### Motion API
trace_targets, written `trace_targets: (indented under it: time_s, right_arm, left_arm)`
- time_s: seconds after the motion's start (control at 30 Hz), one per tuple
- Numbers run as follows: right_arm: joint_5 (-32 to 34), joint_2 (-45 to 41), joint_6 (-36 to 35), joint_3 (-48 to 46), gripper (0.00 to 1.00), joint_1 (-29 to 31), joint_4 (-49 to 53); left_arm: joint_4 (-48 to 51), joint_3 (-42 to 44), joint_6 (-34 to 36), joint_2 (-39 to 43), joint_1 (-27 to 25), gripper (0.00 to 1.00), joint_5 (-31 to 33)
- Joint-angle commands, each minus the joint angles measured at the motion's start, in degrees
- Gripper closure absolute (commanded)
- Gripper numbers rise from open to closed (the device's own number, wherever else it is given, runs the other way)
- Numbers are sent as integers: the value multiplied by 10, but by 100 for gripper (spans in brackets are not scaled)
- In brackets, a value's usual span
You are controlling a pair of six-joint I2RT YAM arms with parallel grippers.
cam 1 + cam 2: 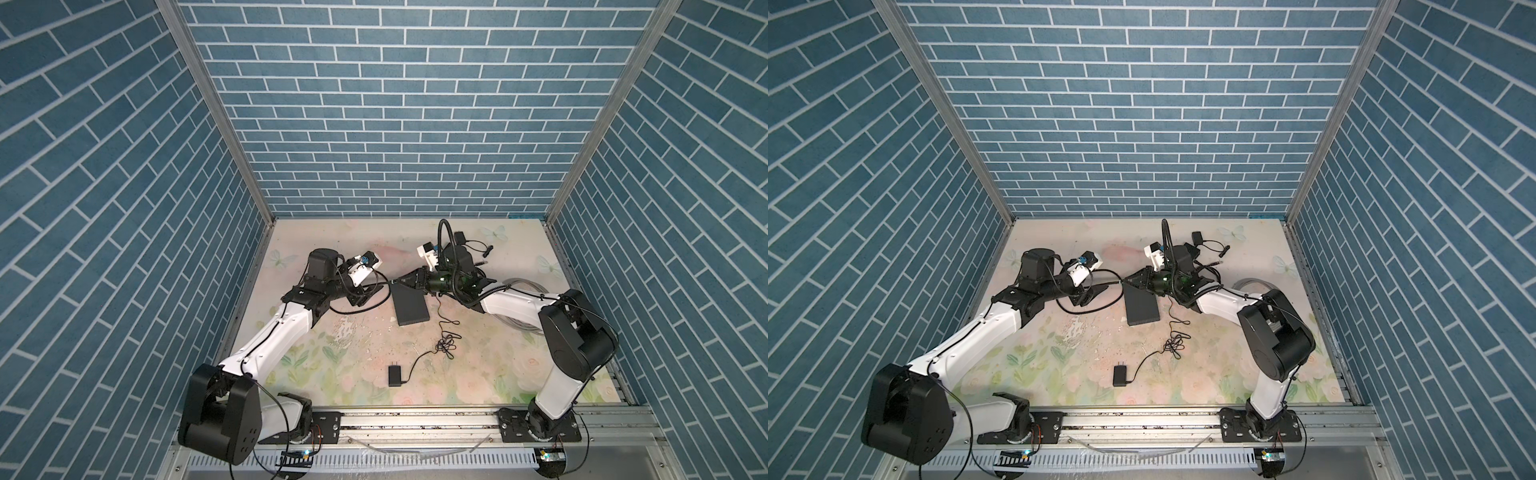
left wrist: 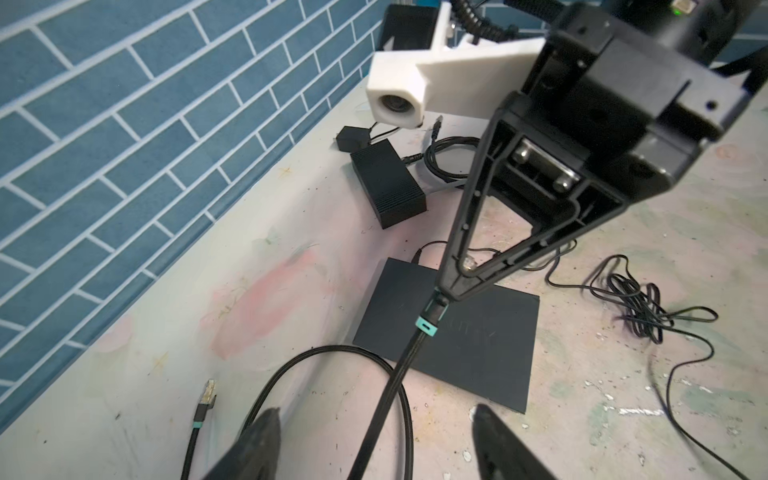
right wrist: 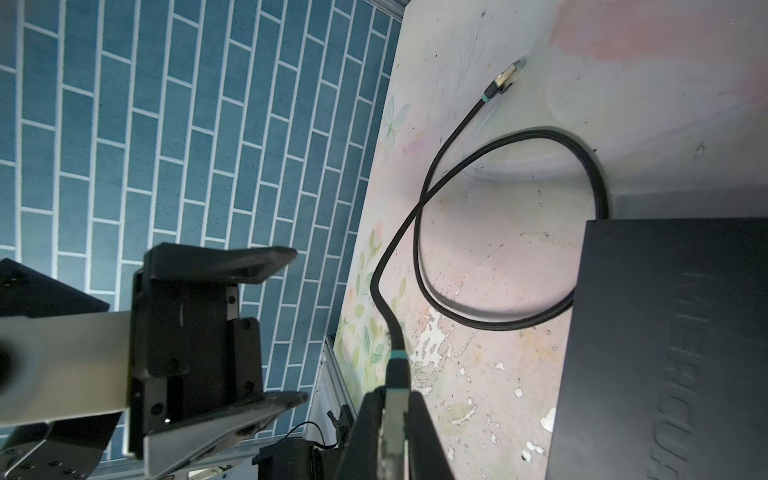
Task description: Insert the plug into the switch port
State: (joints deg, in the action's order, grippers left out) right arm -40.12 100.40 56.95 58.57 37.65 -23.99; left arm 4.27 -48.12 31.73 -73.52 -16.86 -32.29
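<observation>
My right gripper (image 2: 448,291) is clamped on the Ethernet plug (image 2: 432,316), whose teal-banded boot sticks out past its fingertips, over a corner of the network switch (image 2: 478,365) beneath it. My left gripper (image 3: 297,326) faces it with jaws spread, released. The Ethernet cable (image 2: 332,353) loops on the table between them, its free plug (image 2: 208,392) beyond. A tangled power cord (image 2: 640,303) lies beside the switch, and a ribbed power brick (image 2: 388,183) sits behind the right gripper. The switch's ports are hidden from me.
</observation>
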Motion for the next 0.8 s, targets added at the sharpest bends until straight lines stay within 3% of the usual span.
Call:
trace_targets:
  time_s: [0.0, 0.17, 0.33, 0.47, 0.67, 0.77]
  right_arm:
    - [-11, 11, 44, 9, 96, 1, -30]
    - [-18, 13, 45, 9, 96, 1, -33]
    - [-23, 16, 43, 9, 96, 2, -34]
    - [-27, 16, 41, 11, 96, 2, -36]
    - [-25, 17, 41, 7, 96, 2, -37]
    - [-24, 18, 42, 6, 96, 3, -38]
  left_arm:
    - [13, -18, 45, -32, -11, 32, -13]
    - [14, -36, 113, -71, -12, 42, -52]
    - [-12, -48, 123, -103, -13, 44, -80]
    - [-6, -68, 128, -125, -12, 53, -130]
    - [12, -83, 140, -145, -13, 63, -145]
    - [33, -86, 155, -146, -12, 64, -144]
